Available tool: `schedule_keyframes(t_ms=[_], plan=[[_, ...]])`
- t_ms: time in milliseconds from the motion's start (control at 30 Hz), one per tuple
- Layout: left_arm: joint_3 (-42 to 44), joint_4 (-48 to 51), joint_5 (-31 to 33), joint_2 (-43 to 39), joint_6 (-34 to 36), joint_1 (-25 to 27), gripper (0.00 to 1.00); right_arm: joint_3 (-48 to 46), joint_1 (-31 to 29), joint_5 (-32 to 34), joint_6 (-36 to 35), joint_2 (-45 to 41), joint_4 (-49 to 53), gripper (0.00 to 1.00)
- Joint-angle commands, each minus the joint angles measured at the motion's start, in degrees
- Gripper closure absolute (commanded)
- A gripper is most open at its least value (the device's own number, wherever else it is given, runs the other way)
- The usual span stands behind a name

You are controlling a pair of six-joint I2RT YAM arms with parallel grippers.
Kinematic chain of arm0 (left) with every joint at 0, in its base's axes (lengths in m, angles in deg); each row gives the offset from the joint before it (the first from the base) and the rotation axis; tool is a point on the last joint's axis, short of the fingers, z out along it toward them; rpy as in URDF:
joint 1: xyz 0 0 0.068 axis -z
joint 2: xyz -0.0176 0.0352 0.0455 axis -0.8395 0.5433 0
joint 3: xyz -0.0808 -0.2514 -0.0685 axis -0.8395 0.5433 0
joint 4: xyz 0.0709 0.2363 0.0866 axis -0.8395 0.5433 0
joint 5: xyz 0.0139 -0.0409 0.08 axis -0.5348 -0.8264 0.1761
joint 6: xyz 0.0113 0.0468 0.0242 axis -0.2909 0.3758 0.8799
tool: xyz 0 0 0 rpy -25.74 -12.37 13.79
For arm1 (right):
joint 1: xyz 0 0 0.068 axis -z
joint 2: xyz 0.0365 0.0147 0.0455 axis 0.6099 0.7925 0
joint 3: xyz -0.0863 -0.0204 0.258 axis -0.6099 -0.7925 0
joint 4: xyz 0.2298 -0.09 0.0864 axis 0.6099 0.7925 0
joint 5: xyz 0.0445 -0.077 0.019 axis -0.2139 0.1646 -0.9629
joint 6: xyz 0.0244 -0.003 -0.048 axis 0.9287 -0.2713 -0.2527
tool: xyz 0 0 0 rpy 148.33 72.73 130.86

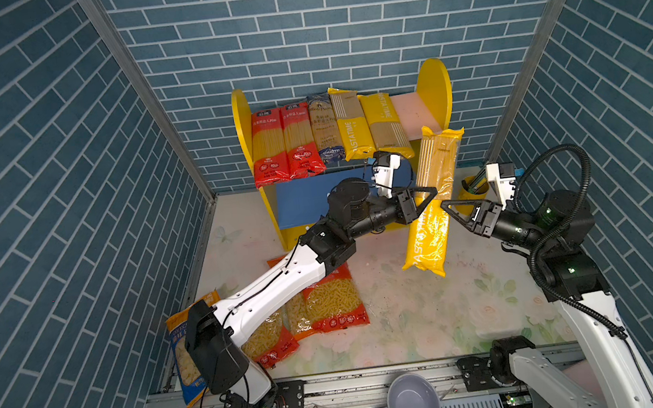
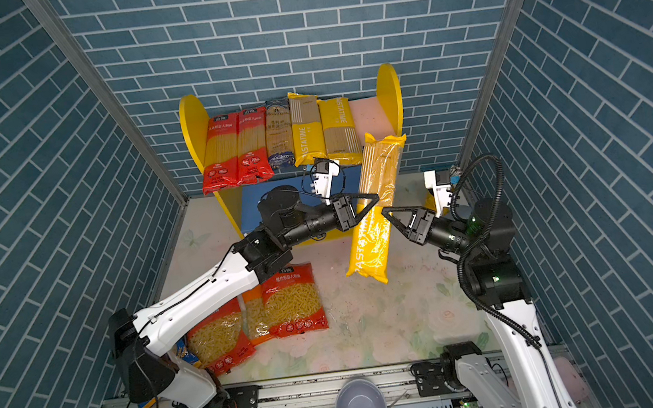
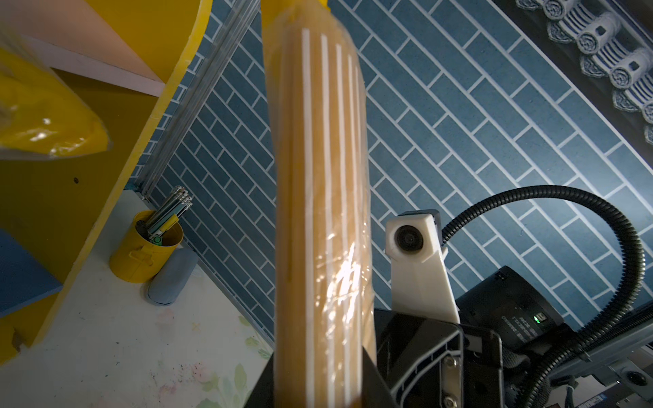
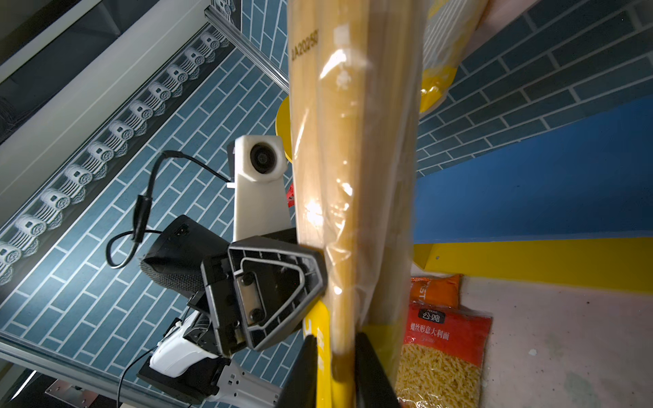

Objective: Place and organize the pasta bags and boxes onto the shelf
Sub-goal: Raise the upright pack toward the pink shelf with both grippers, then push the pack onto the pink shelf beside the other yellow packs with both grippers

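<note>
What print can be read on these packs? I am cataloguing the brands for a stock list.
"ASTATIME": held yellow spaghetti pack, and two yellow packs on the shelf.
"公鸡": red short-pasta bag.
"SPAGHETTI", faintly: dark-blue pack.
Red spaghetti packs: print too small.

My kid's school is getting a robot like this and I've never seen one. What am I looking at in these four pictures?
Two robot arms work on a table. Two pictures come from two cameras overhead, side by side; the other two come from small cameras on each arm's wrist.

At the back stands a shelf with five long spaghetti packs on its top board. Wider short-pasta bags lie on the table.

A sixth yellow pack is up in the air between the arms. The left gripper and right gripper both meet it at its middle, like a handover; the wrist views show jaws on either side of it.
</note>
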Motion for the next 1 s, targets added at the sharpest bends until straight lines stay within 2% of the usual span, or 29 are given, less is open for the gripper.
schedule_keyframes(t_ms=[0, 167, 233, 333, 500, 700, 833, 967], plan=[[-2.70, -5.39, 1.64, -1.00, 0.19, 0.40, 1.00, 0.16, -0.49, 0.74, 0.66, 0.54, -4.73, 0.76], [-2.95, -6.50, 3.59, -1.85, -0.46, -0.01, 1.00, 0.20, -0.49, 1.53, -2.58, -0.34, -0.47, 0.67], [-3.65, -6.40, 5.61, -2.48, -0.29, -0.75, 1.00, -0.43, -0.51, 2.62, -4.81, -0.97, 3.20, 0.63], [-5.03, -6.69, 9.37, -2.96, -1.00, -2.34, 1.00, -3.07, -0.49, 3.76, -4.24, -1.75, 3.51, 0.55], [-9.23, -7.13, 14.85, -1.55, -1.24, -3.64, 1.00, -8.19, -0.49, 6.41, 0.86, -3.34, -1.14, 0.39], [-15.69, -8.60, 17.40, 2.37, -1.94, -3.65, 1.00, -13.71, -2.83, 8.56, 8.11, -6.67, -7.30, 0.29], [-17.93, -9.66, 18.82, 4.53, -2.88, -3.65, 1.00, -17.11, -7.13, 14.45, 12.54, -8.64, -14.86, 0.26], [-18.05, -10.77, 21.21, 5.90, -4.42, -3.65, 1.00, -19.69, -12.28, 23.66, 14.07, -9.20, -22.77, 0.25]])
